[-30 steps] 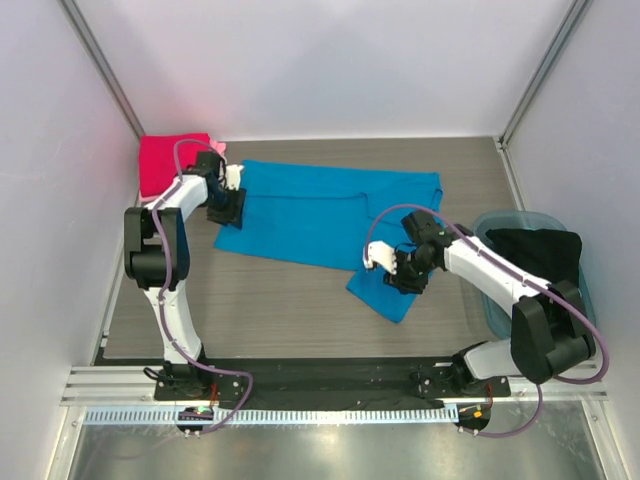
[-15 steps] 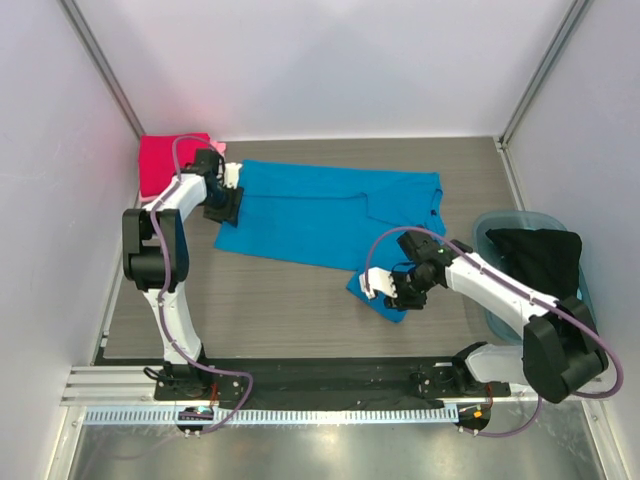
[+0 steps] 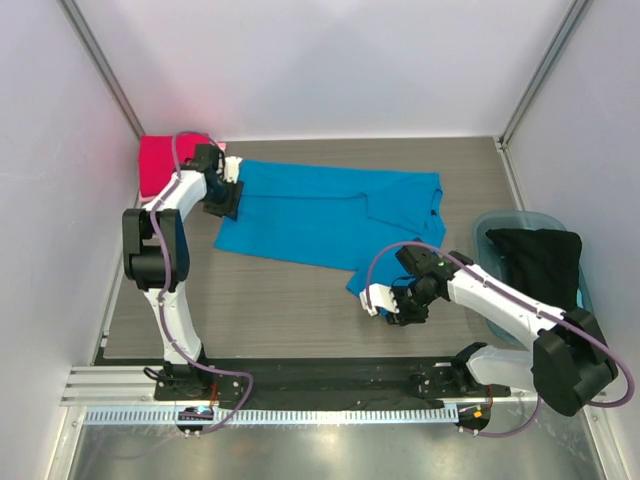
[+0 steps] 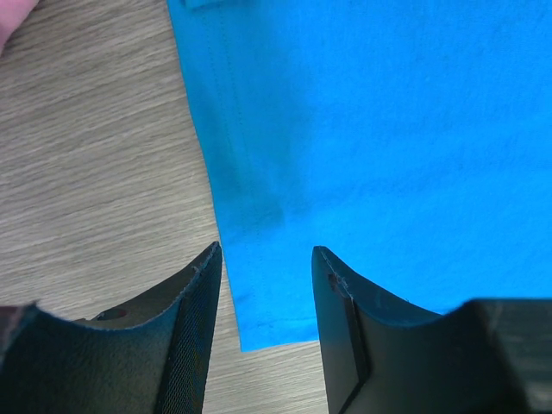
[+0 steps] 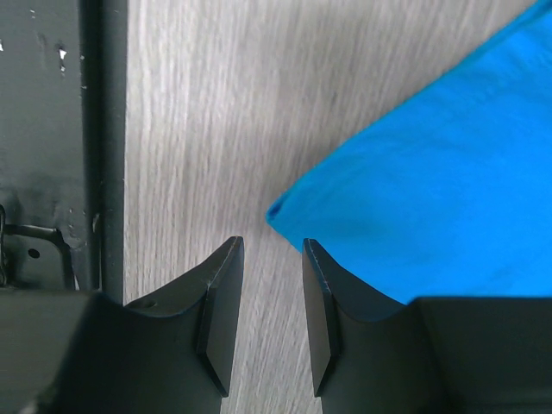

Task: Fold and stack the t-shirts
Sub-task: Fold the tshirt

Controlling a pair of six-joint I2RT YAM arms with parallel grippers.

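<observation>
We take this for a robotics lab, a closed test cell rather than a home. Plain white panels (image 3: 330,60) wall in the wood-grain table (image 3: 280,300) at 9, 12 and 3 o'clock, joined by bare metal posts (image 3: 100,60). At 6 o'clock a metal rail (image 3: 320,378) holds the bolted bases of the left arm (image 3: 175,320) and the right arm (image 3: 500,295), with purple cables (image 3: 370,272) looping along them and a toothed white strip (image 3: 330,414) below. On the table lie a blue shirt (image 3: 310,215), a red shirt (image 3: 160,160) at 10 o'clock and a plastic tub (image 3: 500,216) at 3 o'clock.
</observation>
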